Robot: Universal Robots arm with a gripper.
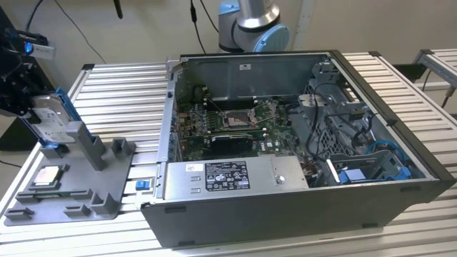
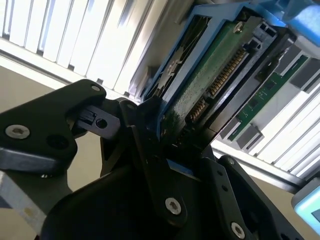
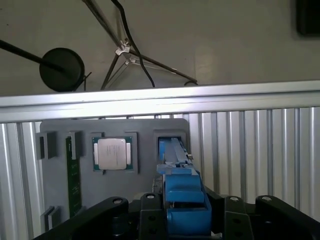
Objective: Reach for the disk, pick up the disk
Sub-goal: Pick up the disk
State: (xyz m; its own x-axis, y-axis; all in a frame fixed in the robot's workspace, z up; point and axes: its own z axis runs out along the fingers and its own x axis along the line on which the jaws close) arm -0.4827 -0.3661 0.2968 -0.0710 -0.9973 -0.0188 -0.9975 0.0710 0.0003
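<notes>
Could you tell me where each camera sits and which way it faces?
Exterior view: off the arm, looking down on the table and open computer case; arm base and gripper show.
First wrist view: at the wrist, looking past the gripper onto the grey fixture.
Second wrist view: at the wrist, close on black fingers and the disk, board side.
Shared: all show the gripper shut on the disk.

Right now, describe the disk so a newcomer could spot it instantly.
Find the grey fixture tray at the exterior view's left of the open computer case. The disk stands on edge at its far corner: silver, blue-railed, unlike the flat square chip.
</notes>
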